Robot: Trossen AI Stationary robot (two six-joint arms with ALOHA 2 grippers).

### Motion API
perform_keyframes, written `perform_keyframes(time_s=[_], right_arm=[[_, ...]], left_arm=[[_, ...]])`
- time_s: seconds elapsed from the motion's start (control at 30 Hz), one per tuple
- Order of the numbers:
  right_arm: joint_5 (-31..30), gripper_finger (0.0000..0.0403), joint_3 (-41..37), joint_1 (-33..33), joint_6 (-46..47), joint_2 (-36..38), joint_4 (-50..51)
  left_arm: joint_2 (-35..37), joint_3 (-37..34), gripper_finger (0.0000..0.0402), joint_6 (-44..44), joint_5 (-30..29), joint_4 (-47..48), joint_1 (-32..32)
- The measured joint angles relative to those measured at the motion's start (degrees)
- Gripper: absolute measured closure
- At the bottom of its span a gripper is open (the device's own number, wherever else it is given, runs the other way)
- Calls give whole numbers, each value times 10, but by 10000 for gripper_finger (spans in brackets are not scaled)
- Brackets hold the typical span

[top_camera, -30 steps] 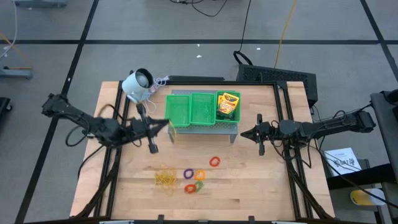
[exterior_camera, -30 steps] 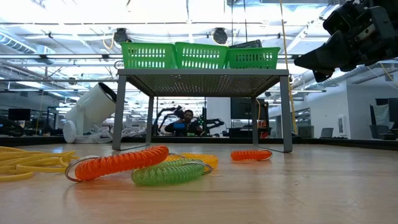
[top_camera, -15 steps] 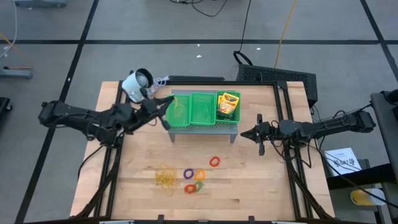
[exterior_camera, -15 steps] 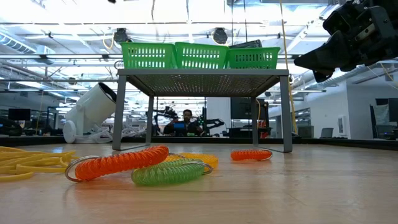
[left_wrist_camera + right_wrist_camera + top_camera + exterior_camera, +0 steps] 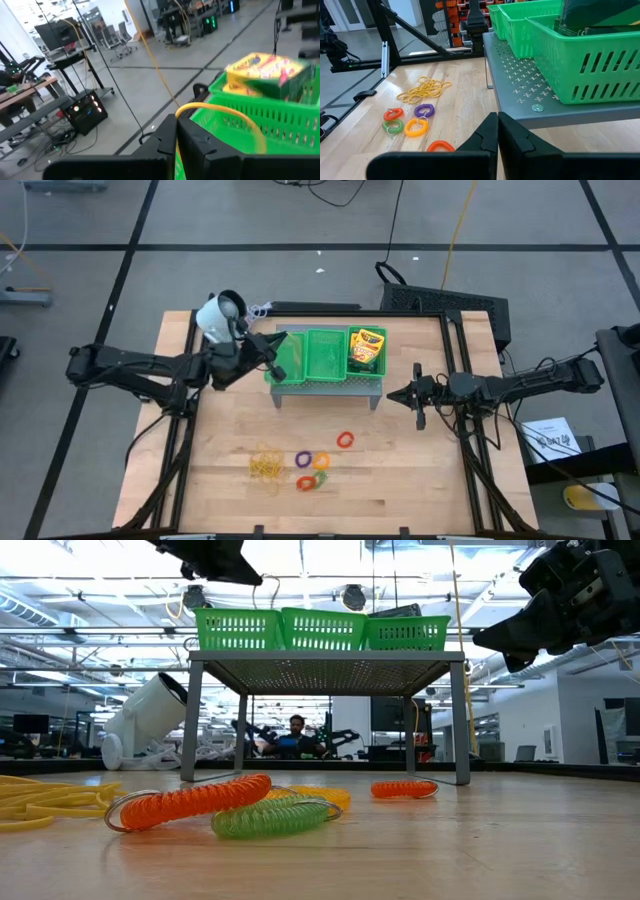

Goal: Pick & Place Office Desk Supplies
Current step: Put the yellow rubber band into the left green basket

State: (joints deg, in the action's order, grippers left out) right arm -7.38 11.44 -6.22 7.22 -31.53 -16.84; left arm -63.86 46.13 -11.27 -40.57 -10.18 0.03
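My left gripper (image 5: 277, 343) is shut on a yellow rubber band (image 5: 215, 106) above the left compartment of the green tray (image 5: 318, 352); the low view has it at the top (image 5: 215, 558). Crayon boxes (image 5: 367, 348) lie in the tray's right compartment. A tangle of rubber bands (image 5: 266, 466) lies on the table near the front, beside a purple ring (image 5: 303, 459), an orange ring (image 5: 321, 461) and a red ring (image 5: 345, 440). My right gripper (image 5: 393, 395) waits shut, right of the tray's stand. My left gripper pinches the rubber band between its two fingers (image 5: 192, 142), coming nearly level from the table's left. The band's free loop (image 5: 235, 116) arcs out past the fingertips, lifted clear, over the tray's left compartment.
The tray sits on a grey perforated metal stand (image 5: 330, 385) raised on legs. A white round-headed device (image 5: 220, 315) stands at the far left, close behind my left arm. Bare wood lies between the stand and the rings.
My left gripper has swung toward the table's far edge with the rubber band, from in front of the stand's left near corner to above the tray's left compartment, staying shut. It now shows at the top of the low view.
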Motion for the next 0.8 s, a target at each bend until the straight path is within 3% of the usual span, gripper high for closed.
perform_keyframes(time_s=[0.17, 0.37, 0.8], right_arm=[[0, 403, 0, 0, 0, 0, 0], [0, 403, 0, 0, 0, 0, 0], [0, 403, 0, 0, 0, 0, 0]], left_arm=[[1, 0, 371, -5, -6, 0, 0], [1, 0, 349, -1, -77, 5, -8], [1, 0, 221, 61, -90, 71, -18]])
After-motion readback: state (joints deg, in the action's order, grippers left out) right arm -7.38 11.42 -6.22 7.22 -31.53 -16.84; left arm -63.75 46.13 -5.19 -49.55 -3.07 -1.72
